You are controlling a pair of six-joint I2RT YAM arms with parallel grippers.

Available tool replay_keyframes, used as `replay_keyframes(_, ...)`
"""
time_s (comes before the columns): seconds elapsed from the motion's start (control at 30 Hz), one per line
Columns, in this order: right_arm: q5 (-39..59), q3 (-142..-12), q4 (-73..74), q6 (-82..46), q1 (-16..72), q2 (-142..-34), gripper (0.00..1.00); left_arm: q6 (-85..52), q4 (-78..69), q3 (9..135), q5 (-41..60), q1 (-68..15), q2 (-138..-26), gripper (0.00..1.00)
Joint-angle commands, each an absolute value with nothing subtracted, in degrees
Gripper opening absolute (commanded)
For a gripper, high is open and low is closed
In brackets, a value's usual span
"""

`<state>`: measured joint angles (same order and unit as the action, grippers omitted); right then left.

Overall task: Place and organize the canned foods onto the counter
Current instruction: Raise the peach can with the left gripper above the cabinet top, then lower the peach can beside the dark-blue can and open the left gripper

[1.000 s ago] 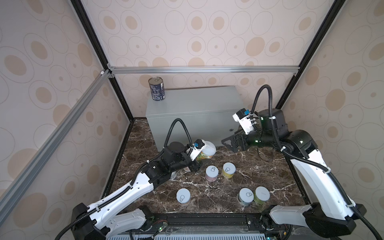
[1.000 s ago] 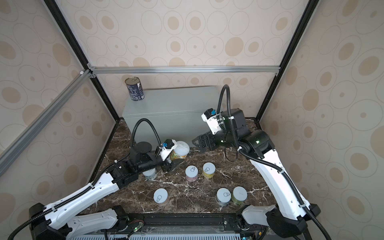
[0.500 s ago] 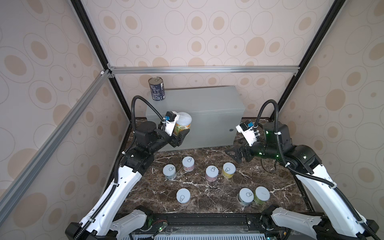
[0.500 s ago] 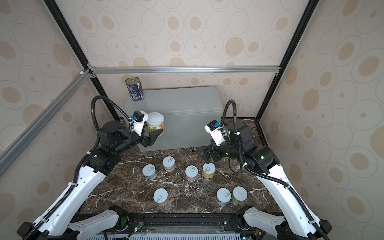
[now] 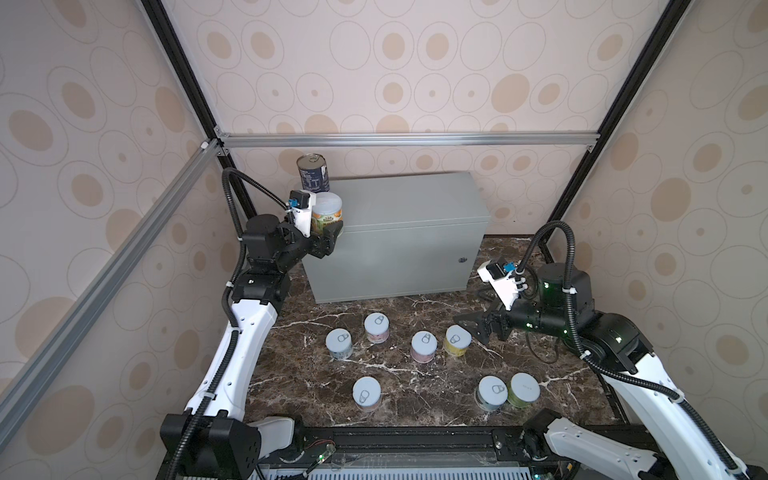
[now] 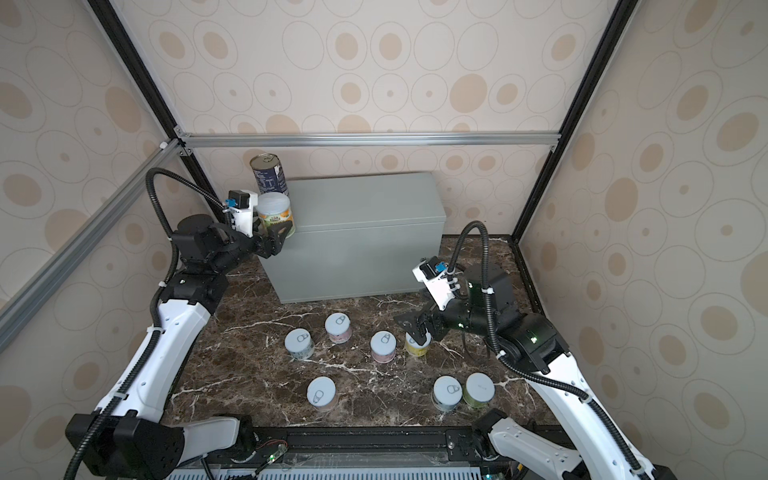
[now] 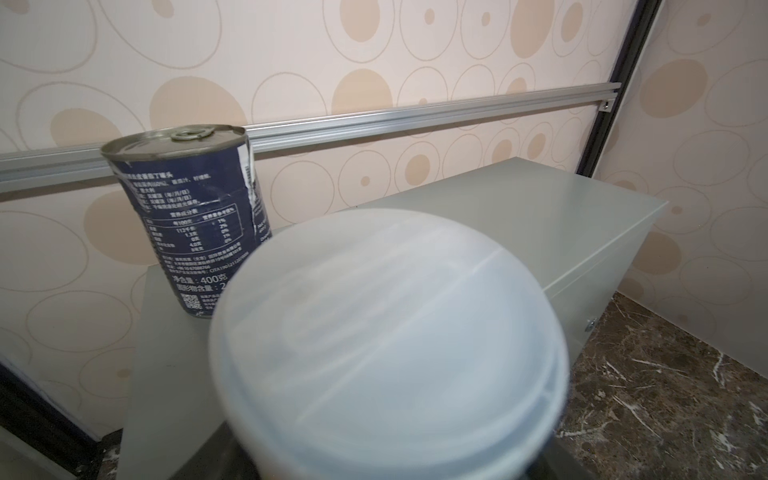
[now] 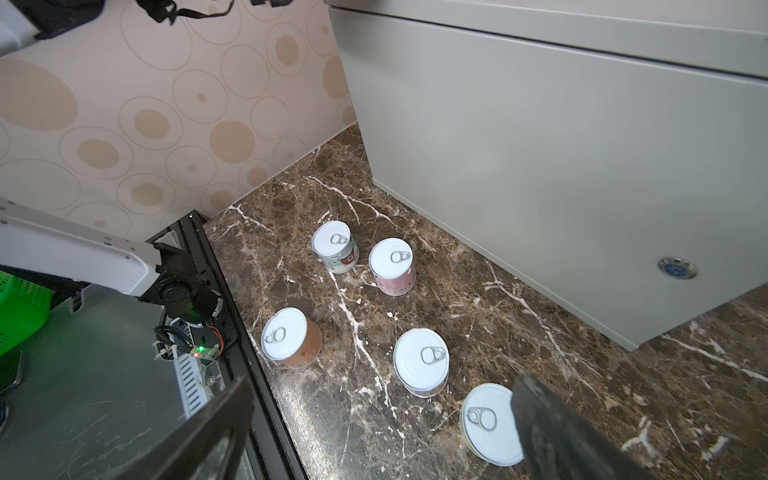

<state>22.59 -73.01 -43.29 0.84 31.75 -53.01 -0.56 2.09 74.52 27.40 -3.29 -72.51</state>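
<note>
Raised off the marble (image 5: 415, 386), your left gripper (image 5: 331, 231) pinches the orange-labelled can (image 5: 327, 212) at the counter's (image 5: 407, 199) 8 o'clock corner. Your right gripper (image 5: 478, 328), jaws spread, has dropped to the yellow can's (image 5: 457, 340) 3 o'clock.

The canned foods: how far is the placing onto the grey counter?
Done: one dark-blue can stands on the counter. In hand: the left tool holds an orange-labelled can at the counter's top edge. Left: seven cans on the marble; the open right tool is by the yellow can.
</note>
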Motion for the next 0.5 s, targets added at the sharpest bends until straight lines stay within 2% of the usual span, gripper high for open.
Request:
replay_keyframes(0.0,25.37,-72.0,-41.13,2.43,31.55,-52.03,1.0,-2.16,-8.41,79.58,30.91,-1.12,-73.02,0.48)
replay_keyframes(0.47,26.46,-69.46,-38.55,0.77,31.55,-51.67,1.0,-2.28,-13.27,80.65,31.52,3.41,-79.95,0.52)
